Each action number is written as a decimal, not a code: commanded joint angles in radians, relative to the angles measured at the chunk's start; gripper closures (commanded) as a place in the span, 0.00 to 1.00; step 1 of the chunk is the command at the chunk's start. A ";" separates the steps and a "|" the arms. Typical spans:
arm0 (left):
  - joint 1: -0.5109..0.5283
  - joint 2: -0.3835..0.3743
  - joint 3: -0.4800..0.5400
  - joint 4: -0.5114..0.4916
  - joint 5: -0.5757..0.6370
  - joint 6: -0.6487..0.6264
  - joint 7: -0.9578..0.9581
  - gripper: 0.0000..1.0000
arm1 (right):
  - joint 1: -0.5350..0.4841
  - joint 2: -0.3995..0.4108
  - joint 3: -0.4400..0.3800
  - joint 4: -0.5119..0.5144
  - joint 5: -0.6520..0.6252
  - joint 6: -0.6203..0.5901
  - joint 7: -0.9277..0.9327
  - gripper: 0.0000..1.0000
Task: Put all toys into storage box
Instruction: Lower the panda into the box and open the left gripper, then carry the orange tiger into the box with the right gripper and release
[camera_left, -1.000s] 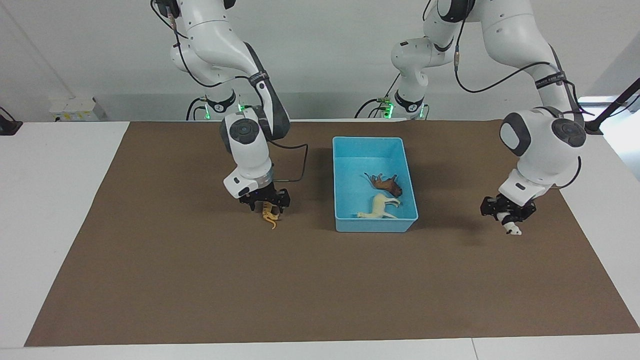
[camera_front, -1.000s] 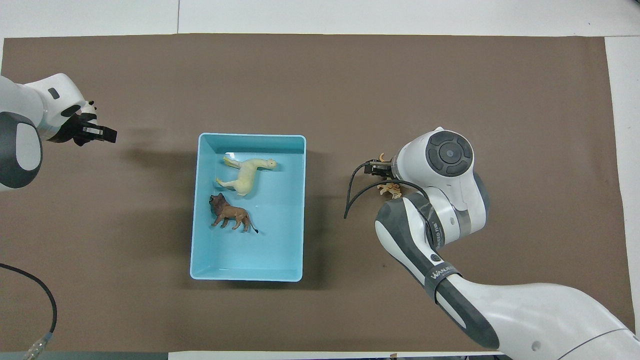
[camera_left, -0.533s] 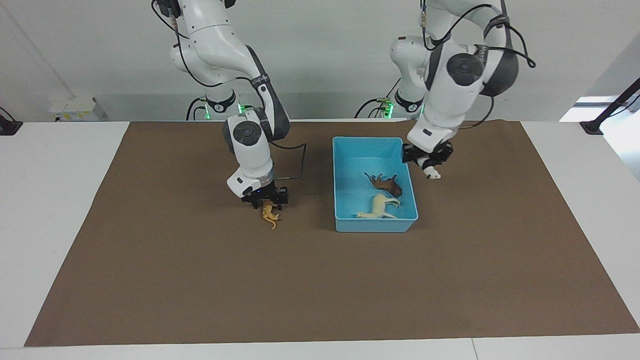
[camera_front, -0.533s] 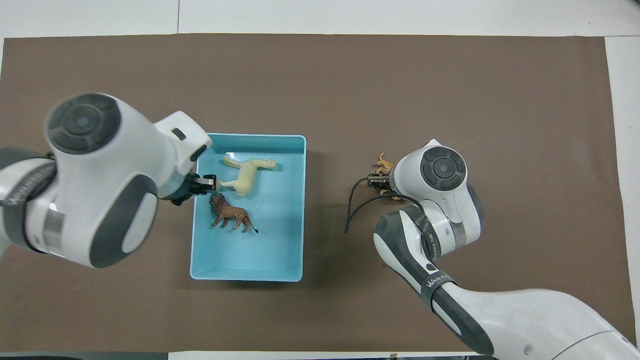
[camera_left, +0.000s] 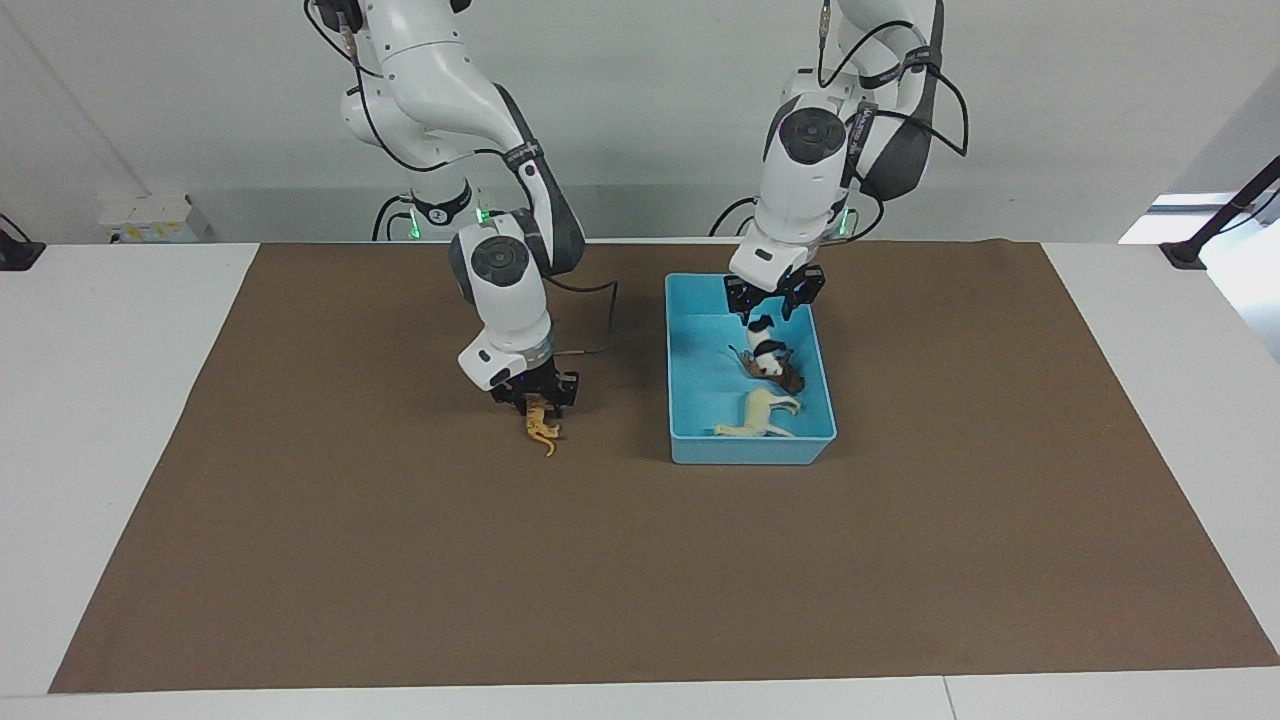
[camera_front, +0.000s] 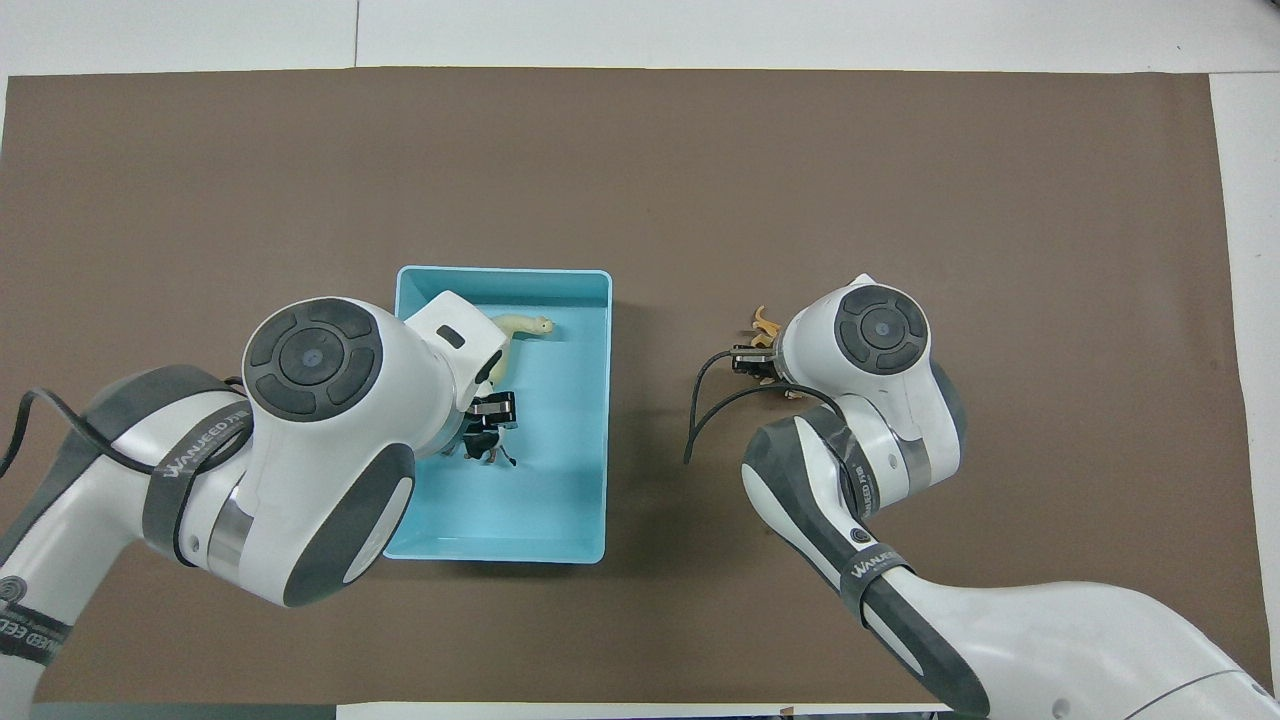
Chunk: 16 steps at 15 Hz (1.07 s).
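The light blue storage box (camera_left: 750, 452) (camera_front: 500, 550) sits mid-table. In it lie the cream horse (camera_left: 760, 412) (camera_front: 522, 324) and the brown lion (camera_left: 792, 380). My left gripper (camera_left: 772, 306) (camera_front: 492, 408) hangs open over the box, and the black-and-white panda (camera_left: 767, 347) (camera_front: 483, 443) is just below its fingertips, over the lion. Toward the right arm's end, the orange tiger (camera_left: 541, 430) (camera_front: 765, 322) is on the mat. My right gripper (camera_left: 537, 400) (camera_front: 755, 360) is down on it, fingers closed around its upper part.
A brown mat (camera_left: 640, 560) covers most of the white table (camera_left: 100, 400). A black cable (camera_left: 590, 330) loops from the right wrist beside the box. The left arm's body hides part of the box in the overhead view.
My left arm swung from its end of the table to above the box and opened, letting the panda go. My right gripper's fingers closed in on the tiger.
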<state>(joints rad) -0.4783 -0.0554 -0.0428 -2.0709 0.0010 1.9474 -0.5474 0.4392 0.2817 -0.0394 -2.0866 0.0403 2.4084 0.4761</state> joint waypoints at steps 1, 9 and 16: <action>0.007 -0.035 0.014 0.012 -0.032 -0.022 -0.006 0.00 | 0.000 -0.006 0.004 0.075 0.012 -0.084 0.012 1.00; 0.271 -0.044 0.017 0.265 -0.027 -0.255 0.276 0.00 | 0.191 0.060 0.018 0.626 0.041 -0.487 0.344 1.00; 0.446 0.011 -0.003 0.453 0.022 -0.447 0.556 0.00 | 0.388 0.163 0.018 0.517 0.104 -0.088 0.440 1.00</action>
<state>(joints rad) -0.0841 -0.0842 -0.0210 -1.6826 0.0113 1.5519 -0.0500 0.8227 0.4054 -0.0186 -1.5613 0.1390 2.2734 0.9127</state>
